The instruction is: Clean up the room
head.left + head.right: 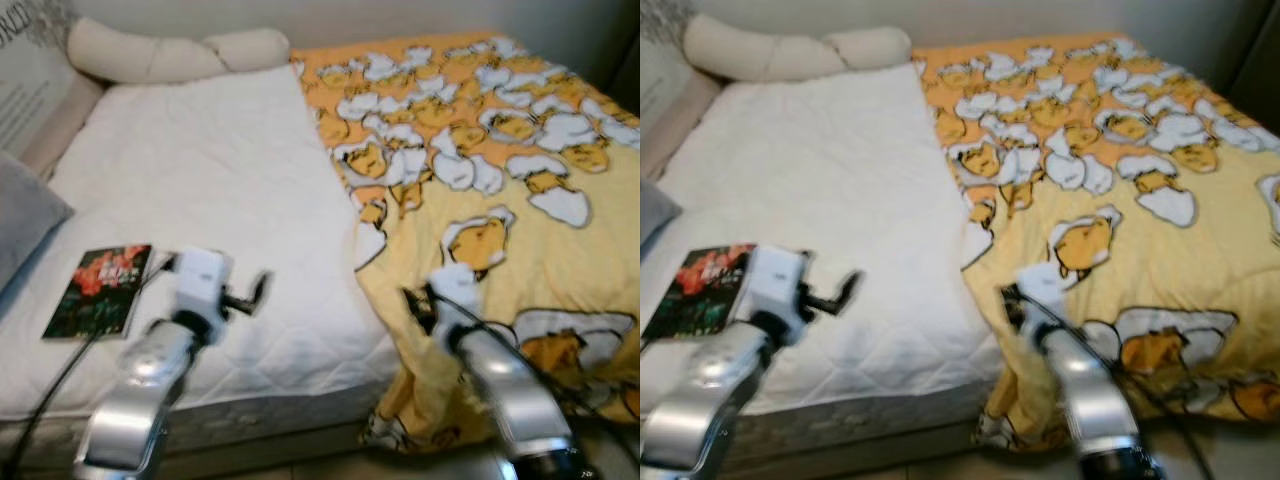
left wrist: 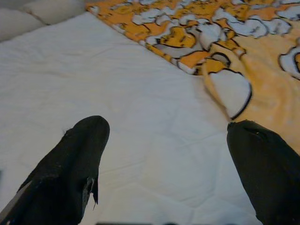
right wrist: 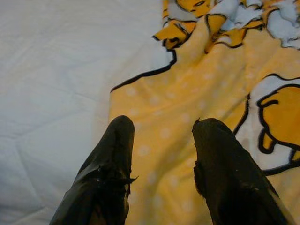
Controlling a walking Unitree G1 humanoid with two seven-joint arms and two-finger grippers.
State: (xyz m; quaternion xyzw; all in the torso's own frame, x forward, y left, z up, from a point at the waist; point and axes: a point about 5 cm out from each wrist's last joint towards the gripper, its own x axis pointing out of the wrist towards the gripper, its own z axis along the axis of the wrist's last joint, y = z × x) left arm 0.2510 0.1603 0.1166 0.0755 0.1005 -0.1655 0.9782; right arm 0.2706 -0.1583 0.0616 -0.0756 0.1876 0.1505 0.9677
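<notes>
**Both hands open over a half-covered bed**

The yellow blanket (image 1: 480,170), printed with white and orange cartoon figures, lay over the right-hand half of the bed (image 1: 200,180), reaching from the head end to the foot edge and hanging over that edge. Its inner border ran roughly down the middle of the bed, with a fold of it turned back near the centre. The left half showed bare white quilted mattress.

The right hand (image 3: 161,136) hovered just above the blanket near the foot edge, close to the blanket's inner border; its two black fingers (image 3: 112,159) stood parted with yellow cloth visible between them and nothing held. The left hand (image 2: 164,150) hung over the bare white mattress near the foot edge, its fingers (image 2: 75,159) spread wide and holding nothing.

A book (image 1: 100,290) with a dark cover and red flowers lay flat on the mattress near the foot-left corner, just beside the left arm. A grey pillow (image 1: 25,215) sat at the left edge of the bed. A long cream bolster (image 1: 160,55) lay along the head end.
</notes>
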